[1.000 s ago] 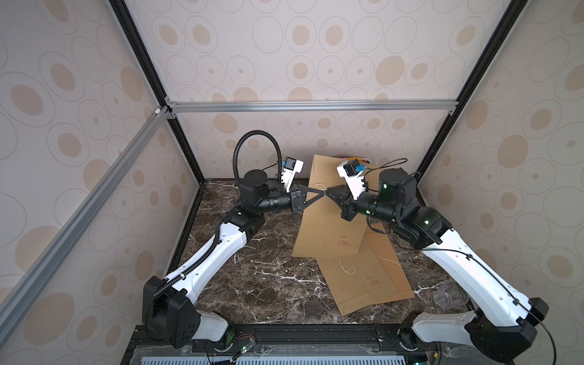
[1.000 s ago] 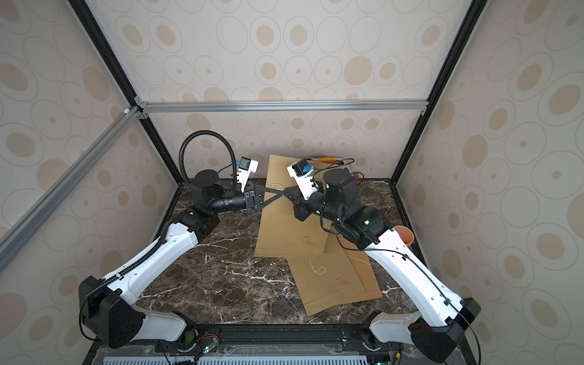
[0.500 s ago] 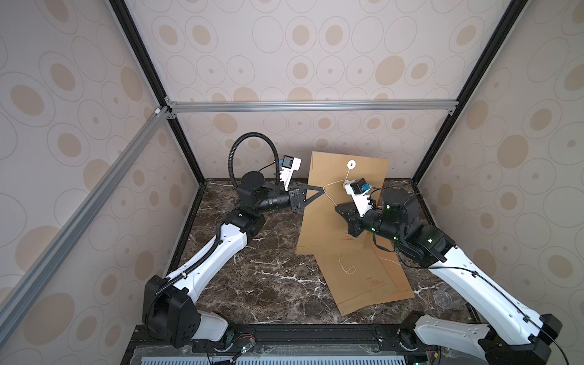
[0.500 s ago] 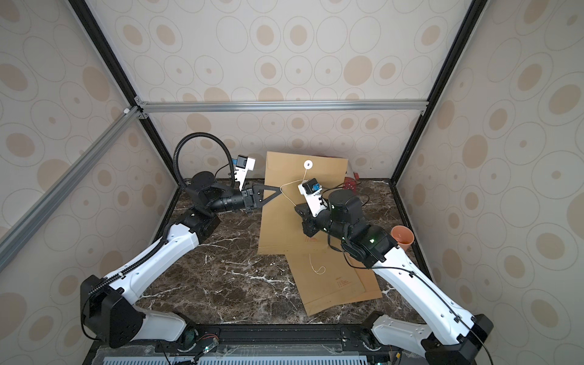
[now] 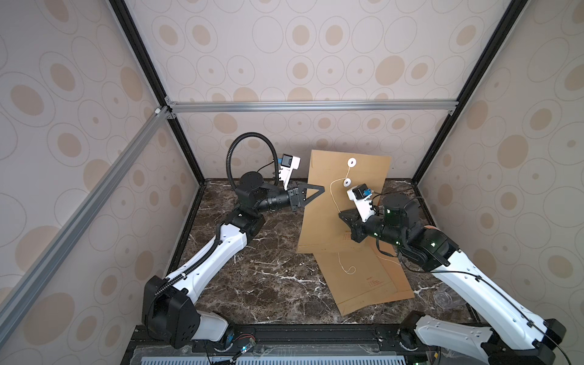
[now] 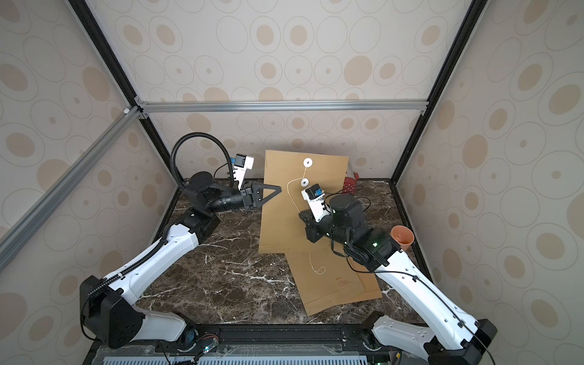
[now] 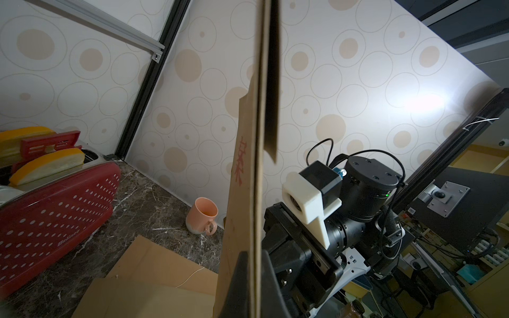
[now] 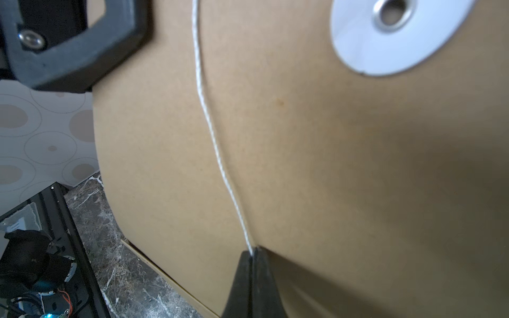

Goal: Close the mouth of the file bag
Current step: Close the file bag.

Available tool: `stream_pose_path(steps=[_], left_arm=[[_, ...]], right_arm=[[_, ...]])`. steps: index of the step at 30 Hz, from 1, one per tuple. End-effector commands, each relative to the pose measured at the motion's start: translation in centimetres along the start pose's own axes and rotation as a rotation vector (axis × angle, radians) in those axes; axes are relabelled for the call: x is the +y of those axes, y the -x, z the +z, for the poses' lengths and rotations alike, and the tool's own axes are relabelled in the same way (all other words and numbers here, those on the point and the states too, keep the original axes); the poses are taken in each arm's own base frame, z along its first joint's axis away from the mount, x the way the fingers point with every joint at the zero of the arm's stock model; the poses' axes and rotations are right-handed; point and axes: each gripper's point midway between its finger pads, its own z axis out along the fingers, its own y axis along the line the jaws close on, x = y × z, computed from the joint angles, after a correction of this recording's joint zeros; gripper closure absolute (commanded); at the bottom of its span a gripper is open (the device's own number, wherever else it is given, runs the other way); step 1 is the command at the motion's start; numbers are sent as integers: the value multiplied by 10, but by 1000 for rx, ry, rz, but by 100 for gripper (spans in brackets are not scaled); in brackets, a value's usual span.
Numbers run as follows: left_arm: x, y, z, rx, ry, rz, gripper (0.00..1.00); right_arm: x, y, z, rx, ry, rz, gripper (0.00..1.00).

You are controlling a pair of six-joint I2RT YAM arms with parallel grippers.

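Note:
A brown file bag (image 5: 319, 227) stands upright at the back of the table in both top views. My left gripper (image 5: 321, 189) is shut on its left edge; in the left wrist view the bag's edge (image 7: 243, 192) runs up between the shut jaws of my left gripper (image 7: 254, 252). Two white discs (image 5: 351, 162) sit near the bag's top. A white string (image 5: 331, 192) runs from them down to my right gripper (image 5: 342, 215). In the right wrist view my right gripper (image 8: 254, 250) is shut on the string (image 8: 212, 137), below one disc (image 8: 385, 41).
A second file bag (image 5: 373, 284) lies flat on the marble table (image 5: 252, 278), with a loose string (image 5: 346, 268) on it. A red toaster (image 7: 55, 198) stands in the back corner behind the held bag. A peach mug (image 7: 202, 217) sits by the right wall.
My right gripper has come away from beside my left gripper's tips, down and toward the front, drawing the string with it. The upper part with the two discs now shows. The left gripper has barely moved.

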Motion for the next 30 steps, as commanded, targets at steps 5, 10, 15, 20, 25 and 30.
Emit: stream_pose_path(steps=[5,10,15,20,25,30], left_arm=[[-18,15,-5,-44,-40,46,100],[-19,17,-5,-54,-49,40,100],[-20,18,-5,-56,-55,36,100],[-20,18,-5,-59,-54,34,100],[-20,17,-4,-59,-58,33,100],[-19,18,-5,-61,-56,33,100]], right_arm=[[13,-21,3,58,77,73,100],[11,-30,4,84,65,75,100],[13,-34,4,97,77,78,100],[11,-35,1,99,66,66,100],[14,-38,0,116,80,56,100],[14,-47,1,147,84,50,100]])
